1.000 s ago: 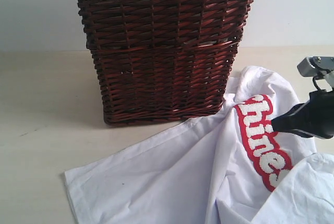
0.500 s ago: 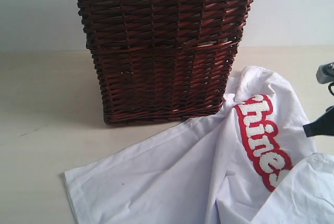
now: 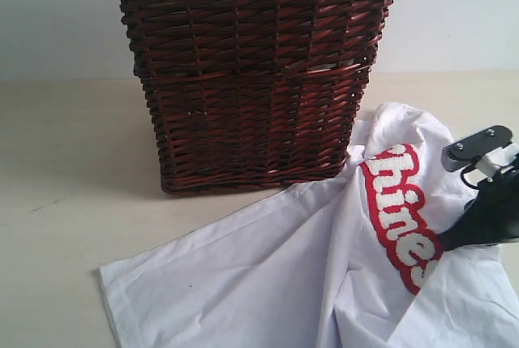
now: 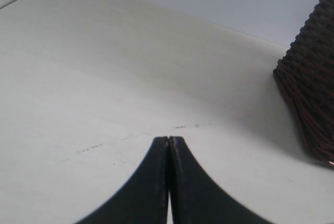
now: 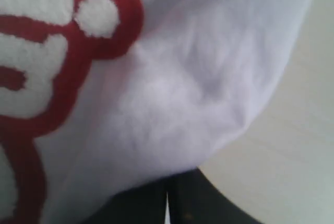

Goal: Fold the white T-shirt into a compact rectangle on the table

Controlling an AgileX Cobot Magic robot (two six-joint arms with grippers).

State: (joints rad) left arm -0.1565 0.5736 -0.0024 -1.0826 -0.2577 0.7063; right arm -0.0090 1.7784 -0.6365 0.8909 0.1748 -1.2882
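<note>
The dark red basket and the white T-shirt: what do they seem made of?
The dark red woven basket looks like glossy stained wicker, judging by interlaced strands. The white T-shirt seems thin matte cotton-like fabric: it creases softly. Its letters look fuzzy.

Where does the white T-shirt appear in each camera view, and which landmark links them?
Exterior view: white T-shirt lies crumpled on the table, lower right, beside the basket.
Left wrist view: not in it.
Right wrist view: it fills most of the picture.
Shared landmark: the pale table shows in all three.
</note>
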